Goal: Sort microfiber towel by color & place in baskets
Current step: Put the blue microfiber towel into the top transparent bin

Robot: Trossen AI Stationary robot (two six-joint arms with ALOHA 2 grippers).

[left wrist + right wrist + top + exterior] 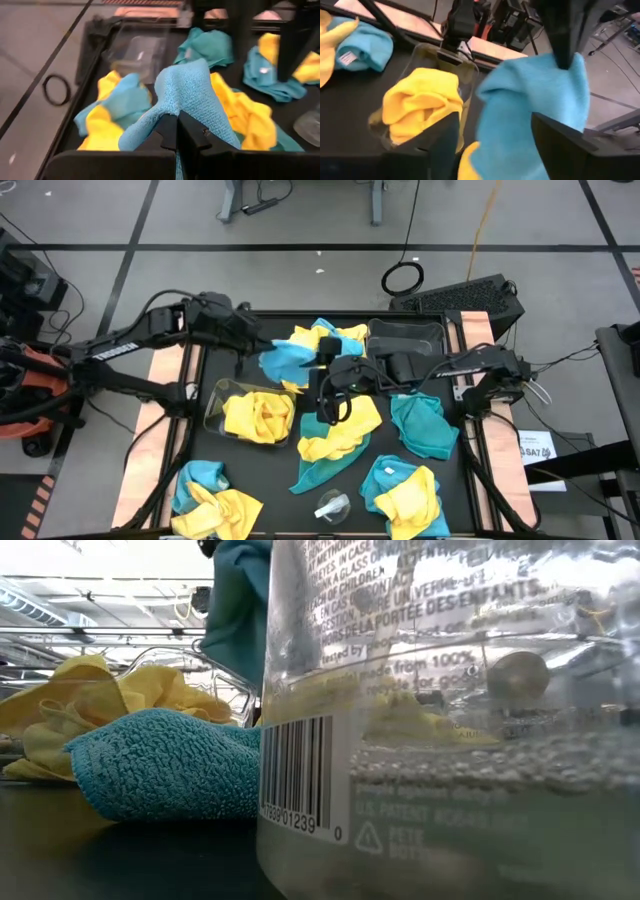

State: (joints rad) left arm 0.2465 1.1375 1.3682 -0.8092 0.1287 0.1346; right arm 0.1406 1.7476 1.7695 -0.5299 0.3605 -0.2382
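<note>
L gripper is pinched tight on a blue towel, held up over the table's middle. R gripper is open, right by it. Carry it to the empty basket, not the basket w/ yellow.

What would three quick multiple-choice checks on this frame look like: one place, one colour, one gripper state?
1. Where is the basket that holds towels?
A. left half of the table
B. right edge
C. off the table

2. What colour are the towels in it?
A. teal-blue
B. yellow
C. white

3. The left gripper is:
A. open, empty
B. out of view
C. shut on a blue towel

Key: 1 A, the high view shows it left of centre; 2 B, only yellow shows inside; 3 C, the left wrist view shows the fingers pinching the cloth.
</note>
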